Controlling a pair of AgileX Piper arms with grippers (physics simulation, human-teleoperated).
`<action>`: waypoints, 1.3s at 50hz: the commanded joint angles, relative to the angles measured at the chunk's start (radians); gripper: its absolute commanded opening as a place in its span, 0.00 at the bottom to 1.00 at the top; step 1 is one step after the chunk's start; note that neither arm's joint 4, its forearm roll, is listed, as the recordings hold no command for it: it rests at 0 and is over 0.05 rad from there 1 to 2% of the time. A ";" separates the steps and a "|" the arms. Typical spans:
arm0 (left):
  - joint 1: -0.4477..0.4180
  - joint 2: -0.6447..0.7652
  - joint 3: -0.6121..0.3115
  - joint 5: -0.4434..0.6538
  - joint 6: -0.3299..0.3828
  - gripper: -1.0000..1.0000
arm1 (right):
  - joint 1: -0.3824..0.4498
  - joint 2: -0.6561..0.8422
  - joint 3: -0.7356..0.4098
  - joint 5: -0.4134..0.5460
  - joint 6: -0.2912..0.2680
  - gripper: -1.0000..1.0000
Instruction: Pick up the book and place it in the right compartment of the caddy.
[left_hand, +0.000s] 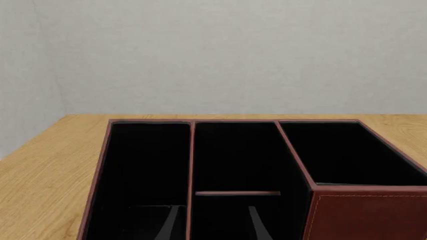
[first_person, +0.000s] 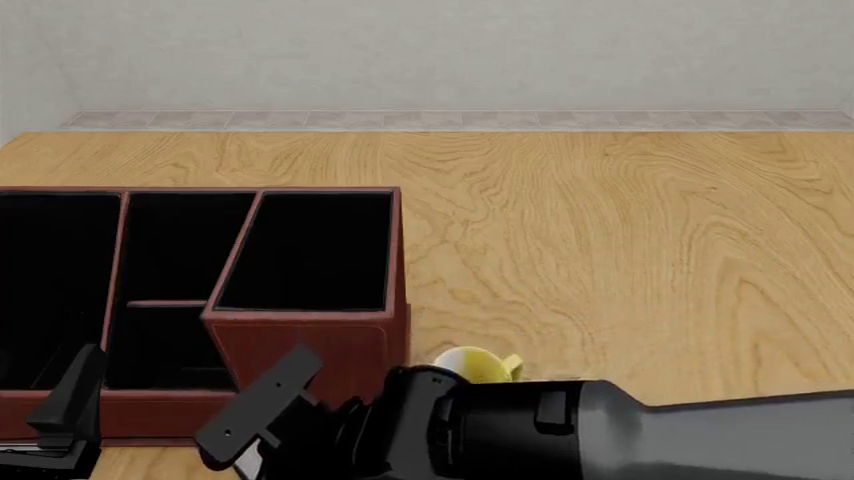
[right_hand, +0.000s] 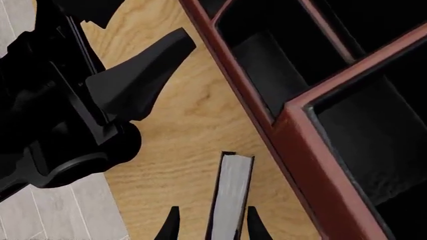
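The book (right_hand: 230, 190) shows in the right wrist view, edge-on with pale speckled page edges, standing between the open fingers of my right gripper (right_hand: 211, 214) on the table. It stands close beside the front wall of the reddish-brown caddy (right_hand: 293, 145). The right compartment (first_person: 314, 250) is the tall black-lined section at the caddy's right end (left_hand: 347, 150). My right arm (first_person: 534, 430) crosses the front edge toward the caddy's front right corner. My left gripper (left_hand: 212, 222) is open, fingers apart, low at the caddy's front left (first_person: 67, 410).
A white-and-yellow mug (first_person: 474, 364) stands just right of the caddy, mostly hidden behind my right arm. The left gripper's black body (right_hand: 67, 100) is near the book. The wooden table (first_person: 614, 250) stretches to the right and to the back wall.
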 joint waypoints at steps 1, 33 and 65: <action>0.000 0.000 0.000 0.000 0.000 1.00 | -0.026 0.004 0.004 0.013 -0.041 0.00; 0.000 0.000 0.000 0.000 0.000 1.00 | 0.035 -0.007 0.000 0.085 -0.081 0.00; 0.000 0.000 0.000 0.000 0.000 1.00 | 0.030 -0.123 -0.019 0.241 -0.198 0.00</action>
